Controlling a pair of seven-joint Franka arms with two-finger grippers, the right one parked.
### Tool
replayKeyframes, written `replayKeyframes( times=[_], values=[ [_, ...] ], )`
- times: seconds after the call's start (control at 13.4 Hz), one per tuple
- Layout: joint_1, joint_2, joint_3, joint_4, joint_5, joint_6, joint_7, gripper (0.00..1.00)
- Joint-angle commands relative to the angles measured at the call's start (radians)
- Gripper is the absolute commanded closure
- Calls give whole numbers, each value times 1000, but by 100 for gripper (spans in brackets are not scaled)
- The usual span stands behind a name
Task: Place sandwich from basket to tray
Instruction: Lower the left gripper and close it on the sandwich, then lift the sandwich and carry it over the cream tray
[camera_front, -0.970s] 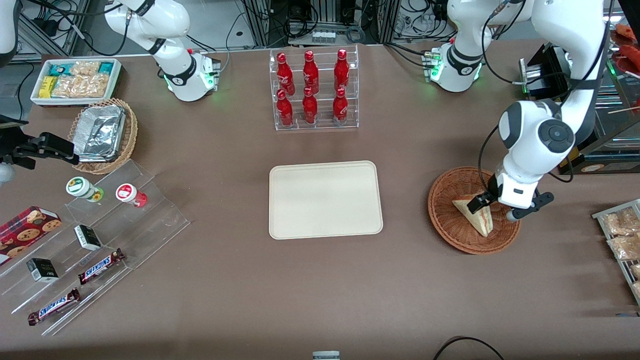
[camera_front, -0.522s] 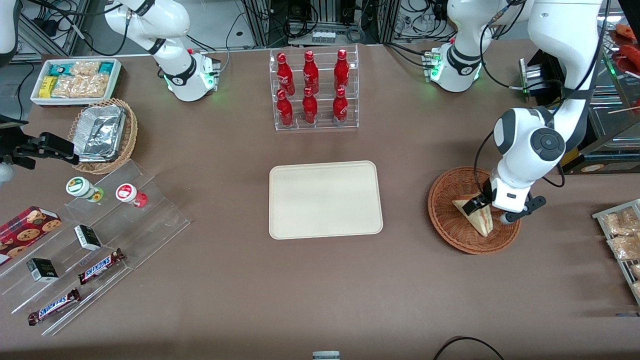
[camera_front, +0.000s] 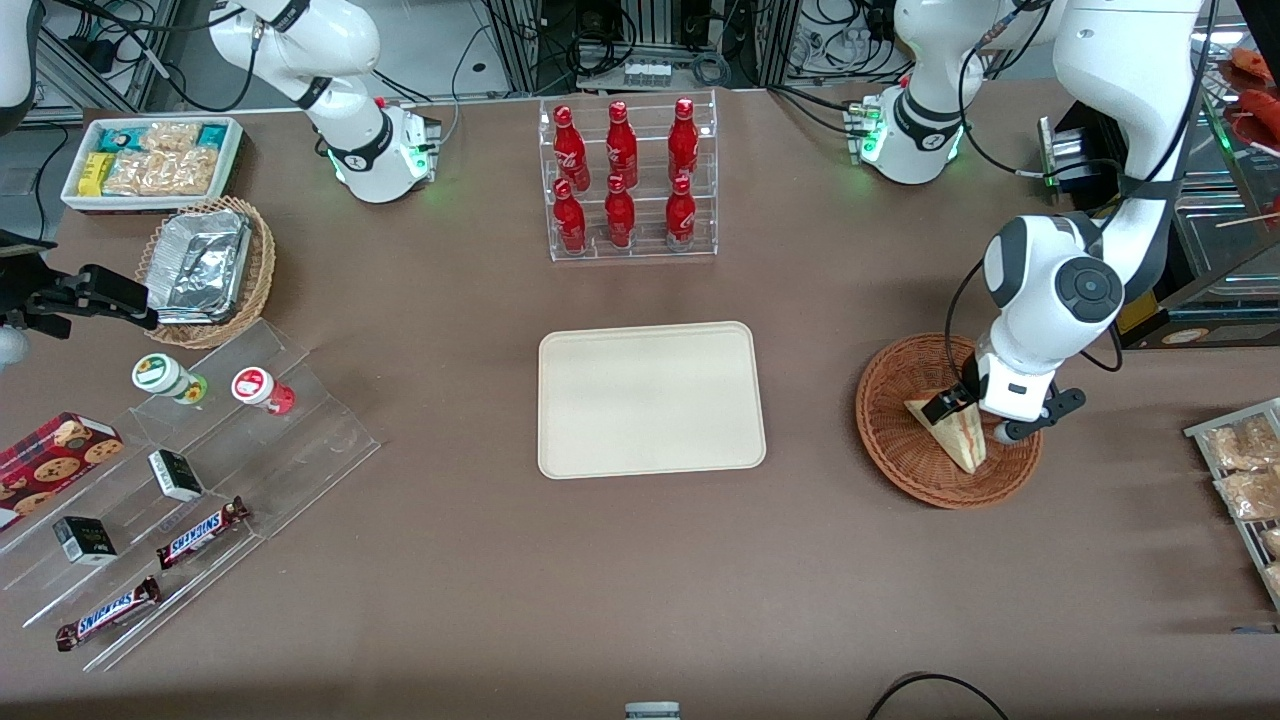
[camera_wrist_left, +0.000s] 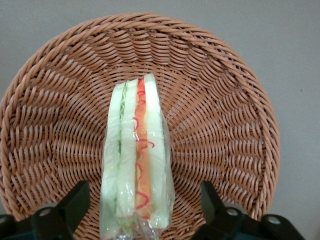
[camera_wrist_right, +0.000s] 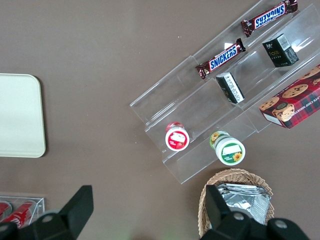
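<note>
Brown table: gripper (camera_wrist_left: 142, 210) fingers (camera_wrist_left: 75, 202) wide, straddling basket's (camera_wrist_left: 225, 130) sandwich (camera_wrist_left: 137, 160).

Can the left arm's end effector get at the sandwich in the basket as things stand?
Probably yes. The end effector hangs open just above the basket, one finger on each side of the sandwich, which stands on edge. Nothing lies between fingers and sandwich.

brown table (camera_front: 500, 600) under even light, cabling and racks above it
</note>
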Motion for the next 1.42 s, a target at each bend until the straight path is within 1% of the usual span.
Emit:
replayKeyframes(
  times=[0.0, 0.15, 0.22, 0.45, 0.6, 0.67, 0.75, 0.82, 0.9, 1.04, 1.19, 1.34],
  values=[
    [-6, -1, 5, -8, 14, 14, -22, 54],
    [-4, 0, 5, -8, 14, 12, -22, 91],
    [-4, -1, 7, -8, 14, 12, -21, 100],
    [-4, -13, 7, 1, 14, -12, -15, 100],
    [-4, -44, 8, 6, 17, -46, -7, 100],
    [-4, -65, 7, 22, 29, -90, -7, 100],
    [-6, -84, 7, 54, 57, -163, -5, 100],
    [-7, -95, 2, 105, 84, -252, -5, 100],
    [-9, -99, -7, 166, 92, -347, -2, 100],
    [-9, -98, -68, 298, 92, -508, -2, 100],
    [-9, -93, -119, 421, 88, -630, -7, 100],
    [-10, -81, -189, 519, 75, -704, -10, 100]
  ],
)
